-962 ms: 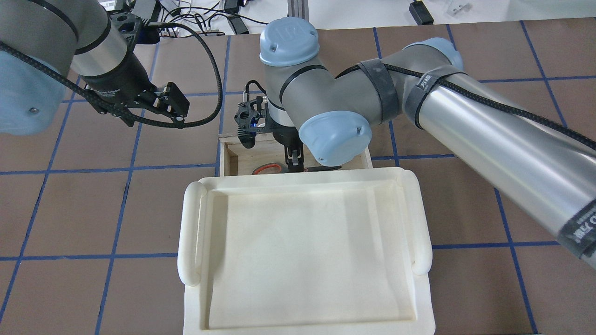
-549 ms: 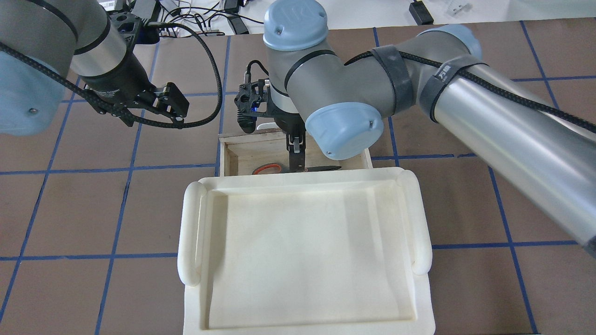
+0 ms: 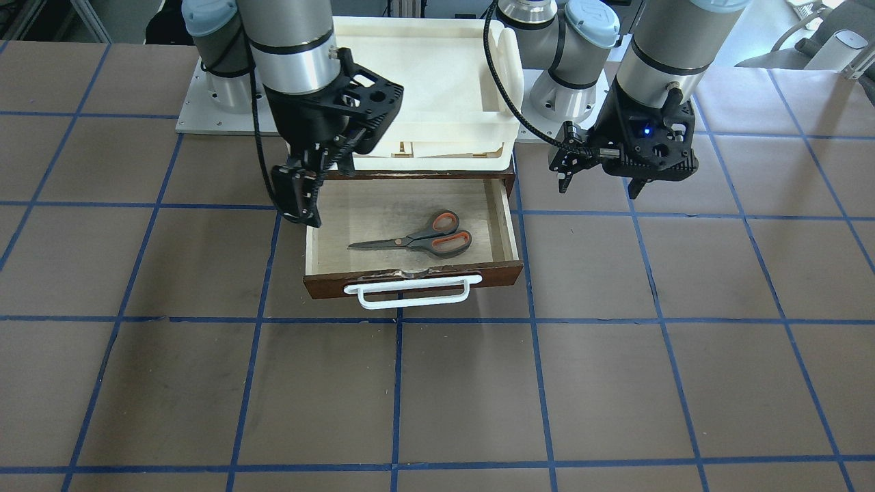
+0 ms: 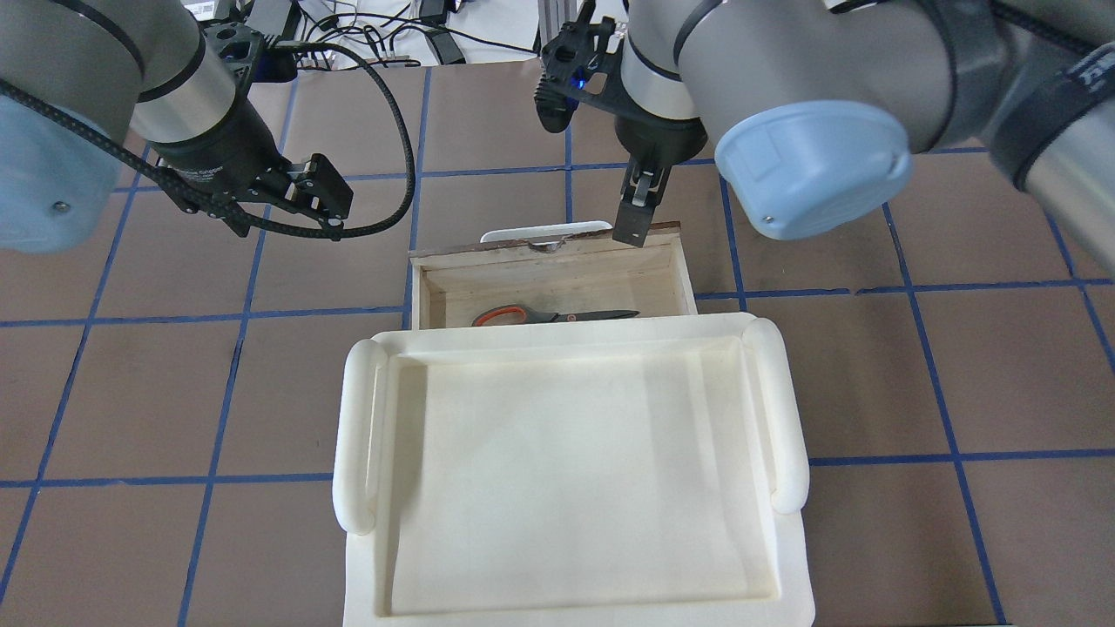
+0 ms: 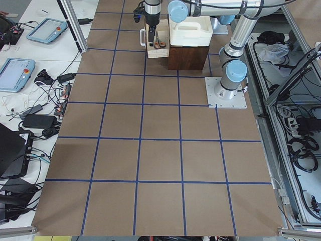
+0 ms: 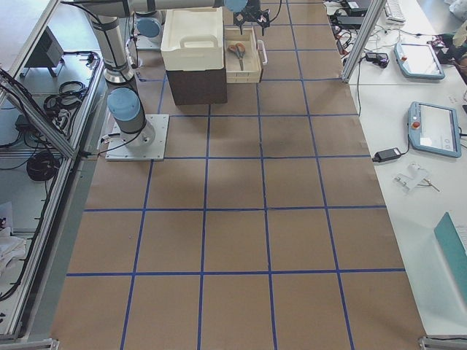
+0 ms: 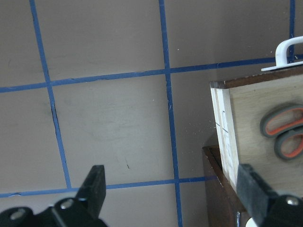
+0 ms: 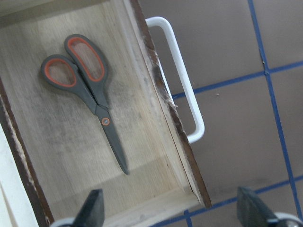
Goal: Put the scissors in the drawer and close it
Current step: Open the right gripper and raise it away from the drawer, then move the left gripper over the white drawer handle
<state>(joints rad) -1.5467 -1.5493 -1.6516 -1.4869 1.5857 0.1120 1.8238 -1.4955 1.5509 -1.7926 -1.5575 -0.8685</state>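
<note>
Brown paper ruled with blue tape covered the bench (image 3: pixel 615 383). One drawer (image 3: pixel 328 284) stood pulled out from under the trays (image 4: pixel 348 435). The one pair of scissors (image 3: pixel 417 240) lay flat on its plywood floor, wholly inside the walls. In the front-facing view the blades pointed to 9 o'clock and the loops sat at 3 o'clock. Placement therefore appeared done; closing was not yet done.

Right fingers (image 8: pixel 92 213) were spread wide and held nothing. They hung above the drawer's front corner, at about 1 o'clock of the drawer in the overhead view. Left fingers (image 7: pixel 94 184) were likewise spread wide and empty. They hung off the drawer's side at about 10 o'clock in that view, touching nothing.

To close well, the nearer right fingers would probably need to drop in front of the dark front panel. They should press near its middle, beside the white handle (image 8: pixel 183 82), and drive straight along the slide, toward 12 o'clock in the front-facing view. A push at one corner could skew the drawer and jam it. A fingertip caught in the handle loop could drag the drawer out on retreat. Nothing stood proud of the walls to foul the opening.

Count: one pair of scissors, one drawer, one handle, two sets of fingers, and what looked like two stacked cream trays.
</note>
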